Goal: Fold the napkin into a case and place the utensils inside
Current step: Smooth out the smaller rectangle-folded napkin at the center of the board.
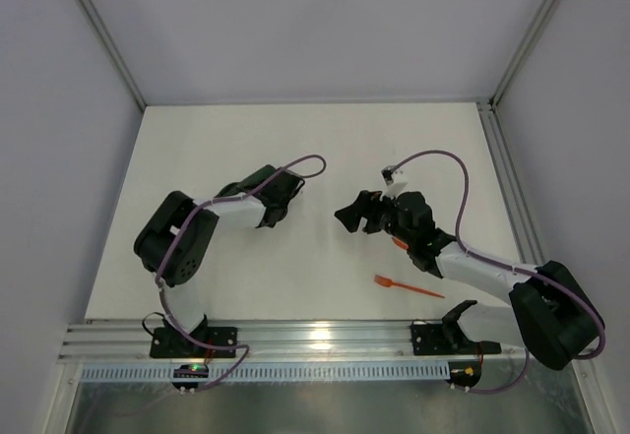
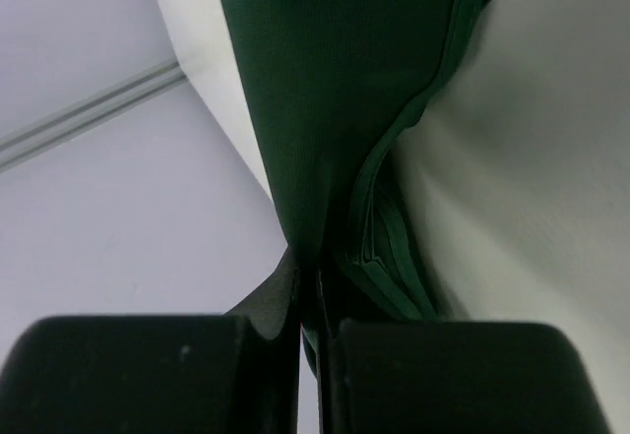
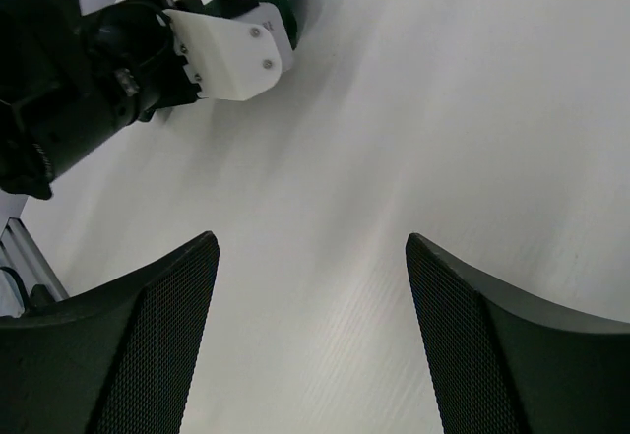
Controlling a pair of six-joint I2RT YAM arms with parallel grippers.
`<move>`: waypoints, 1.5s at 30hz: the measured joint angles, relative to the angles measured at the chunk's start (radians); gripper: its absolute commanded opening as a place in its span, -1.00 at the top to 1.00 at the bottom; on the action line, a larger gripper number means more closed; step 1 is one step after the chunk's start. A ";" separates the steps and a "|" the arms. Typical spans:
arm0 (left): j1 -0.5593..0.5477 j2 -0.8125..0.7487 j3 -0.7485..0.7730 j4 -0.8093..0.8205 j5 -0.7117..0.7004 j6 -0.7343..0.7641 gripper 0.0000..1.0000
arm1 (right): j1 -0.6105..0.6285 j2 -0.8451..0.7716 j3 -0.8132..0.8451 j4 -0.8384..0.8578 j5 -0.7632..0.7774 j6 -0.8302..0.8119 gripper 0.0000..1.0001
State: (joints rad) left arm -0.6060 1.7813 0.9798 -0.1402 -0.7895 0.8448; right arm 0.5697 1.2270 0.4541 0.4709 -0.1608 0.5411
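The dark green napkin (image 2: 325,109) is pinched between the fingers of my left gripper (image 2: 308,291), which is shut on it. The cloth stretches away from the jaws with a hemmed fold (image 2: 394,257) beside them. From above, the left gripper (image 1: 287,190) sits left of the table's middle, and the dark cloth is hard to tell from it. My right gripper (image 1: 352,213) stands open a little to its right, with only bare table between its fingers (image 3: 157,345). An orange fork (image 1: 407,286) lies near the front edge. A second orange piece (image 1: 399,242) peeks out under the right arm.
The white table (image 1: 315,149) is fenced by grey walls at the back and both sides. A metal rail (image 1: 315,338) runs along the front edge, where both arm bases are bolted. In the right wrist view the left arm's white bracket (image 3: 231,55) shows at the upper left.
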 measured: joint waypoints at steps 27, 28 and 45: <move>-0.128 -0.023 0.020 -0.404 0.330 -0.374 0.00 | -0.003 -0.061 -0.033 -0.061 0.031 -0.017 -0.61; -0.131 -0.039 0.028 -0.432 0.378 -0.385 -0.01 | -0.003 -0.058 -0.032 -0.061 0.031 -0.017 -0.61; 0.308 -0.324 0.221 -0.640 0.802 -0.438 0.52 | -0.003 0.287 0.314 -0.135 -0.038 -0.007 -0.40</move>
State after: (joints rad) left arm -0.2977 1.4574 1.2011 -0.7803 0.0124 0.4065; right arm 0.5671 1.5139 0.7681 0.3359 -0.1986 0.5343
